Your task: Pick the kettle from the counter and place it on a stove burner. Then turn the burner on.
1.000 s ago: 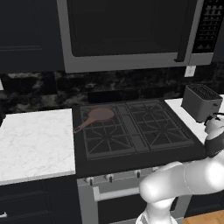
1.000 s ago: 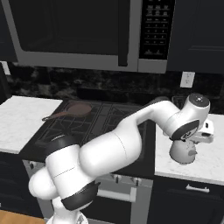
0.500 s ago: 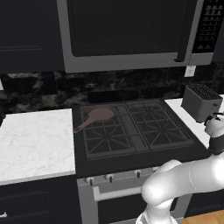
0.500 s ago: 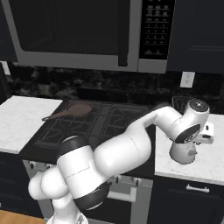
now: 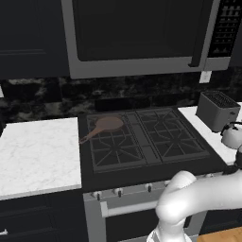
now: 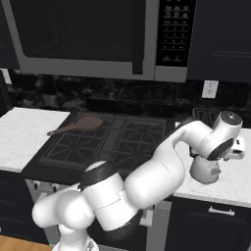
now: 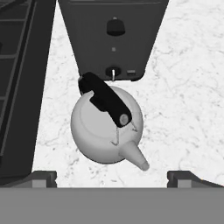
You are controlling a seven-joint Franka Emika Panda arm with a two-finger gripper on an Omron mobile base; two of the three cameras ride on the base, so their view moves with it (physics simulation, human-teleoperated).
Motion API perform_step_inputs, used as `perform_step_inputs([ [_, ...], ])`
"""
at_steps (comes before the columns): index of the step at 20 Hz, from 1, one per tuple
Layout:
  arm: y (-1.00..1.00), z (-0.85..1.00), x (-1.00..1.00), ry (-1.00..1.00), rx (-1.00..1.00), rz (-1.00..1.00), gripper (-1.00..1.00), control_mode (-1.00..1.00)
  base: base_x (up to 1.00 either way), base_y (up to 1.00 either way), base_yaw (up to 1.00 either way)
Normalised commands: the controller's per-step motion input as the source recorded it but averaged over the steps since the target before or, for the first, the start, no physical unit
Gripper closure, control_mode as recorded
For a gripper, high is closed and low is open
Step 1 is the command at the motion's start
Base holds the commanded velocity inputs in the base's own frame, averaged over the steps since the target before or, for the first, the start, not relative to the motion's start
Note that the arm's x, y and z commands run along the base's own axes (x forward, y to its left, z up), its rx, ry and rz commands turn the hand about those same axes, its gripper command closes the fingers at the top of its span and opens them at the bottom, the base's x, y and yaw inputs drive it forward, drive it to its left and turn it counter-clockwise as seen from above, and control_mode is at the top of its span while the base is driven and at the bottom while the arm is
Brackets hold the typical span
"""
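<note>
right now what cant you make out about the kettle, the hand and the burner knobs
- Kettle: in the right base view the arm's wrist covers its top, so the handle is mostly hidden; in the left base view it is cut by the right edge.
- Gripper: in the hand view only the two finger tips show, wide apart above the kettle; the drop left to the handle cannot be judged.
- Stove knobs: too small in the left base view to read settings.

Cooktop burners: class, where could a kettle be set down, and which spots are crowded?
Both right burners lie bare, between the centre strip and the narrow counter, as does the front left burner. The frying pan fills the back left one. The narrow counter is crowded: the toaster stands right behind the kettle.
</note>
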Motion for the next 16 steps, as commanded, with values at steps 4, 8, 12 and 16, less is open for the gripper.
perform_step_inputs([
  [4,0.00,-0.15,0.19,0.00,0.02,0.06,-1.00,-1.00,0.00,0.00,0.00],
  [8,0.00,-0.23,0.20,0.00,0.04,0.07,-1.00,-1.00,0.00,0.00,0.00],
  [12,0.00,-0.28,0.24,0.00,0.00,0.06,-1.00,-1.00,0.00,0.00,0.00],
  [16,0.00,-0.27,0.23,0.00,0.00,0.04,-1.00,-1.00,0.00,0.00,0.00],
])
